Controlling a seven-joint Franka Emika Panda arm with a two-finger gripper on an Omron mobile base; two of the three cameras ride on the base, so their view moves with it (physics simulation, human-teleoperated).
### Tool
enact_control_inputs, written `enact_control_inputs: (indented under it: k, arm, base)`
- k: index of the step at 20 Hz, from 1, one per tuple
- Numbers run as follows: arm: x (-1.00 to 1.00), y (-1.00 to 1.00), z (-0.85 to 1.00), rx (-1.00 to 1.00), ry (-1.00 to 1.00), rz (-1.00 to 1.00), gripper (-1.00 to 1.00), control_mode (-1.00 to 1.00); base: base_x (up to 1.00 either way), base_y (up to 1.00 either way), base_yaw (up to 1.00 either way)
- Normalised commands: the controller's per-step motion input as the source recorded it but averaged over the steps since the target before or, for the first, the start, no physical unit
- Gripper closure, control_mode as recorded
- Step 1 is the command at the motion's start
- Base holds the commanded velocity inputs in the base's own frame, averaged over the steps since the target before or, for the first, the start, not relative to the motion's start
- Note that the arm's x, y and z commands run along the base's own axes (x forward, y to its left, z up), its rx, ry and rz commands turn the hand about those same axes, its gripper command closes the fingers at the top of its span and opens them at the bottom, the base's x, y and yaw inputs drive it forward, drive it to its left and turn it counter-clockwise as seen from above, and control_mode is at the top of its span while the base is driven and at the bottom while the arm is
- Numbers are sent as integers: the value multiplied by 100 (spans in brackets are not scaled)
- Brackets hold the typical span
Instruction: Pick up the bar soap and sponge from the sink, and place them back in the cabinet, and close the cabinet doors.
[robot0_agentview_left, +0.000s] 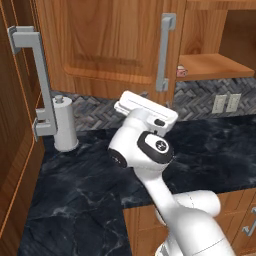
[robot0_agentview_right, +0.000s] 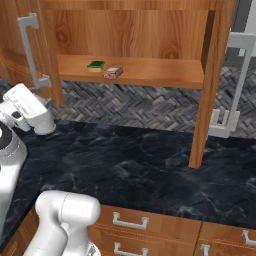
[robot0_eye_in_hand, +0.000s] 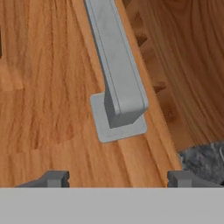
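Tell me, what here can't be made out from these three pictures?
- The sponge and bar soap lie on the cabinet shelf, too small for detail in the right base view.
- Right door handle: its top is cut off by the picture's edge.
- The gripper: the hand view's bottom edge hides all but the fingertips.

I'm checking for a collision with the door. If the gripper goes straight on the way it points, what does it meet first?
Most likely the wooden panel of the cabinet door, just below the grey handle; the depth is unclear.
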Motion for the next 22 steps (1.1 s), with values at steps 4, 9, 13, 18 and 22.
enact_control_inputs:
  k: [4,9,13,18,22]
  arm:
    - [42,-11,0,0,0,13,-100,-100]
    - [46,-20,0,0,0,12,-100,-100]
    - [45,-18,0,0,0,11,-100,-100]
    - [44,-13,0,0,0,9,-100,-100]
    - [42,-8,0,0,0,8,-100,-100]
  base:
    - [0,0,0]
    - [0,0,0]
    - [0,0,0]
    - [0,0,0]
    - [0,0,0]
